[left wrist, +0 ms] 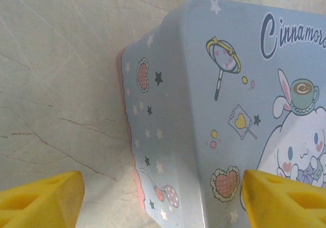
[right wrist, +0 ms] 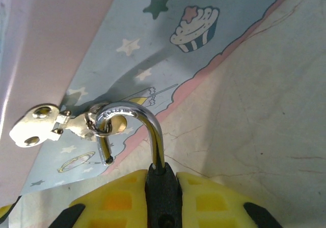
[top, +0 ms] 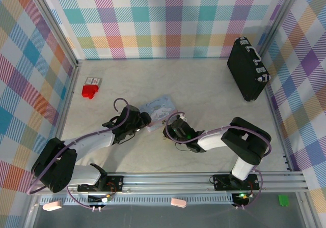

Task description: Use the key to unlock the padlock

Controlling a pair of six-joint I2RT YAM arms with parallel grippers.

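Lower centre of the right wrist view, our right gripper [right wrist: 162,187] clamps the padlock [right wrist: 162,200]. Its shackle [right wrist: 133,110] rises up-left through the tin's [right wrist: 168,50] hasp [right wrist: 61,123], short leg seemingly free. Our left gripper [left wrist: 163,193] gapes astride the tin.

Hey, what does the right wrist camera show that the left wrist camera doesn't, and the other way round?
Right wrist: the padlock pinched in the right gripper, its shackle hooked through the tin's metal hasp, one shackle end free; a cupcake drawing.
Left wrist: the lid's bunny-eared character and lettering, a tin corner between the left gripper and its spread fingers.
Both: the pastel blue tin, the marbled tabletop, yellow fingers.
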